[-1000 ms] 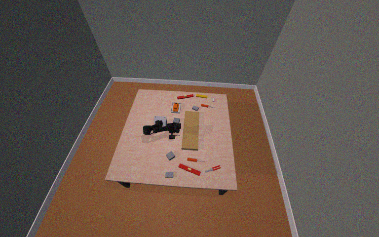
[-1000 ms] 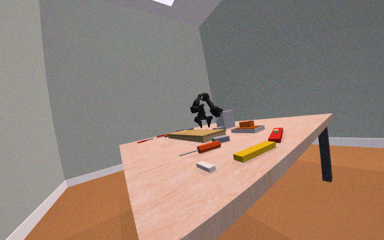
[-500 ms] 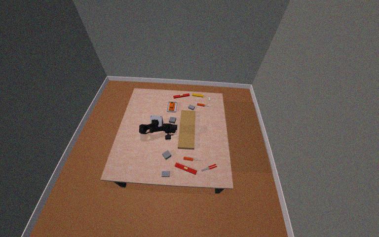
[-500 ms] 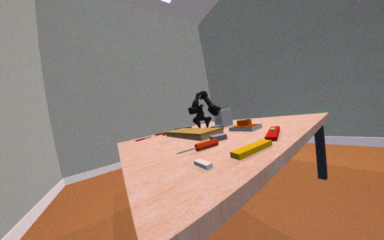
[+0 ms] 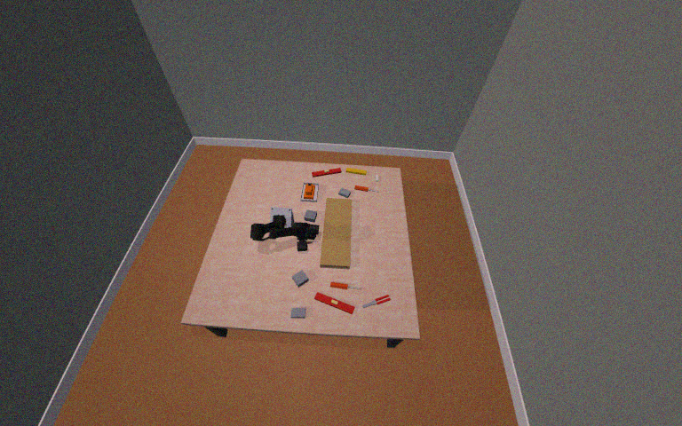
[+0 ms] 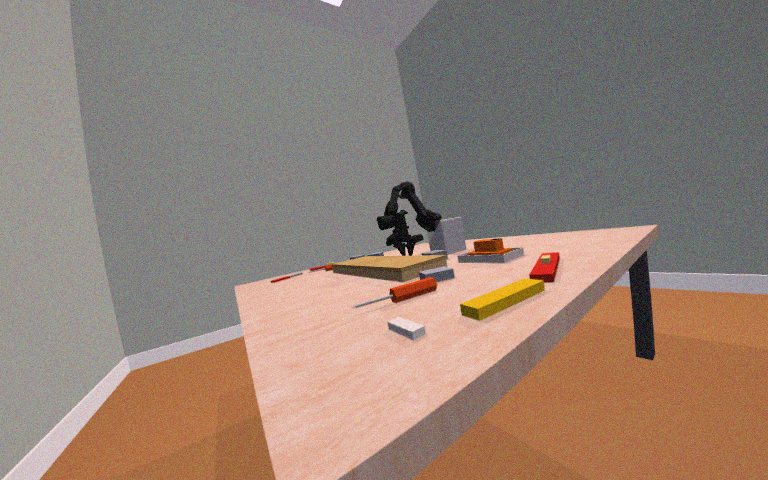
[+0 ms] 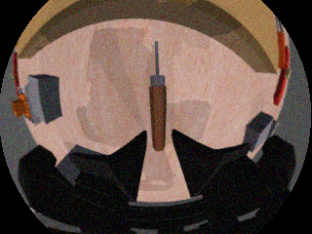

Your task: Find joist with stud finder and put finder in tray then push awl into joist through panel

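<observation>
Closing evenly works best: at far left rests the stud finder (image 5: 309, 191) (image 6: 488, 245) (image 7: 20, 105); the awl (image 7: 158, 114) lies between the fingers of the gripper (image 5: 307, 238) (image 6: 406, 252) (image 7: 159, 133), partly open and holding nothing; squeeze its brown handle in the middle.

Distant high view down, low table-corner view toward arm, close wrist view, panel (image 5: 337, 233) (image 6: 390, 264) (image 7: 146, 9) shared

matt wood-look tabletop (image 5: 231, 280) (image 6: 339, 362) (image 7: 195, 73), matt blk pincer (image 5: 302, 244) (image 6: 405, 252) (image 7: 159, 133).
</observation>
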Action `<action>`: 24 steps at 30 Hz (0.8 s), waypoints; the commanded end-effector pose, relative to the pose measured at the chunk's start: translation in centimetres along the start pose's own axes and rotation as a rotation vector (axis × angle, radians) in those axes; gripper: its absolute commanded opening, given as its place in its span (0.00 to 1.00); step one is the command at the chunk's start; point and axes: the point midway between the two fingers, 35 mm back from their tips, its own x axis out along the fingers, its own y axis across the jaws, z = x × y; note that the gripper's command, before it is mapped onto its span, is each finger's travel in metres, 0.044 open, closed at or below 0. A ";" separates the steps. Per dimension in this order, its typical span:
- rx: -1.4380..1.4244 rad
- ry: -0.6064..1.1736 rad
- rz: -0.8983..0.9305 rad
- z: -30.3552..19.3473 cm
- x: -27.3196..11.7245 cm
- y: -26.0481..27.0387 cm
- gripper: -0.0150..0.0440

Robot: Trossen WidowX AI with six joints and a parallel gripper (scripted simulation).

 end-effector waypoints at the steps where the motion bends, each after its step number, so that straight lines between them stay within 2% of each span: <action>1: -0.006 0.000 -0.006 0.0 0.0 -0.1 0.38; 7: -0.006 0.000 -0.006 0.0 0.0 -0.1 0.31; 9: -0.006 -0.001 -0.005 0.1 -0.2 -0.1 0.25; 24: -0.012 -0.014 0.026 0.7 -5.7 0.5 0.25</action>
